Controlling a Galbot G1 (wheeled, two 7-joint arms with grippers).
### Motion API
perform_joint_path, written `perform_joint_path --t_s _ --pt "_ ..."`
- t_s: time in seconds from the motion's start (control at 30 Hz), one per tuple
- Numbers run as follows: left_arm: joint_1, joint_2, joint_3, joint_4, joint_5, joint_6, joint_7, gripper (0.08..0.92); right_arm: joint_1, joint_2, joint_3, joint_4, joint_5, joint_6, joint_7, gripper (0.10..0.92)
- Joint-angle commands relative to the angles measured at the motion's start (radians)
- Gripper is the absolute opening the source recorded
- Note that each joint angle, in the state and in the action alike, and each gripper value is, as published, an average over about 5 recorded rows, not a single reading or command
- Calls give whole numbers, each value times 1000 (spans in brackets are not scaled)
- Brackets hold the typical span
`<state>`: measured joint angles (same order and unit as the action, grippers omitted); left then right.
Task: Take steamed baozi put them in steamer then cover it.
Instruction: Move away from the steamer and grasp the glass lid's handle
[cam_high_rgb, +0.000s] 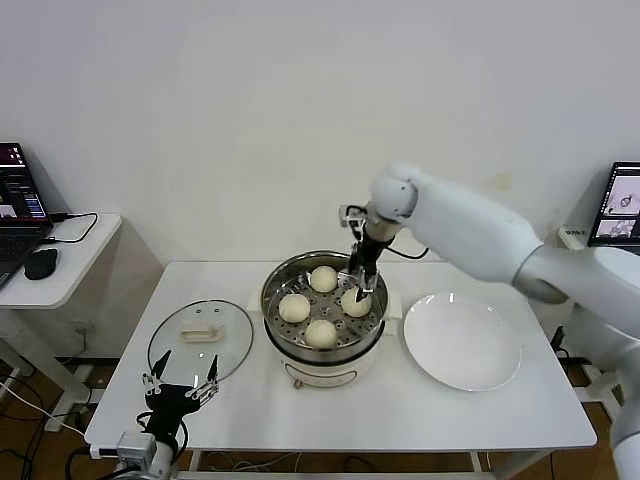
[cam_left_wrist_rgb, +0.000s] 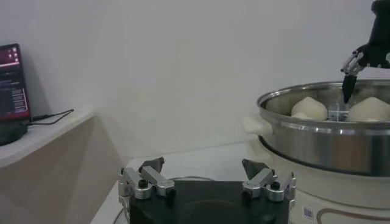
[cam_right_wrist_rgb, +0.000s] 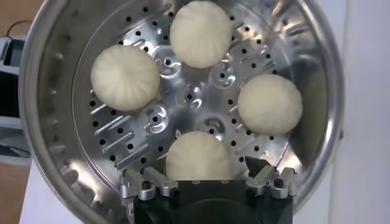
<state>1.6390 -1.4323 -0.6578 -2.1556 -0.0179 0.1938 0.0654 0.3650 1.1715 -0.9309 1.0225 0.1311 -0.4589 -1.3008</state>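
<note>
Over the steamer (cam_high_rgb: 322, 345), the right end effector (cam_high_rgb: 360, 289) hangs just above the fourth bun (cam_high_rgb: 355, 303) with its fingers spread wide and nothing in them, so it should rise straight up, keeping its fingertips off the bun and the steel wall. All four buns sit apart on the perforated tray, the white plate (cam_high_rgb: 462, 340) is bare, and the glass lid (cam_high_rgb: 200, 340) lies flat on the surface beside the pot. Near that lid's front edge waits the left end effector (cam_high_rgb: 180, 385), open and empty, well placed for the bar handle (cam_high_rgb: 201, 333).

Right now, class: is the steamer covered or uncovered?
Uncovered. The steamer stands open-topped with four baozi showing on its perforated tray, while the glass lid lies flat on the table to its left.
</note>
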Motion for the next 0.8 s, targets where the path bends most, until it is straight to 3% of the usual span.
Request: perform_joint_path --t_s 0.03,0.13,0.3,0.43,0.57,0.8 --pt "-8 -18 11 18 -10 -35 4 823 -52 -285 257 266 230 31 174 823" --pt "-14 -24 24 29 -33 -40 -20 823 -137 -362 401 341 304 90 346 823" --pt "-21 -30 31 34 -73 -21 -62 823 -394 -482 641 467 412 206 752 823" --pt "-35 -24 26 58 -80 -24 -73 823 -654 -540 883 589 480 227 967 823" --pt "-53 -22 20 89 -80 -40 -65 823 -918 -506 1109 634 481 296 1095 823" --pt "-71 -20 23 95 -56 -43 -40 823 -1278 -330 1426 666 475 416 1192 823"
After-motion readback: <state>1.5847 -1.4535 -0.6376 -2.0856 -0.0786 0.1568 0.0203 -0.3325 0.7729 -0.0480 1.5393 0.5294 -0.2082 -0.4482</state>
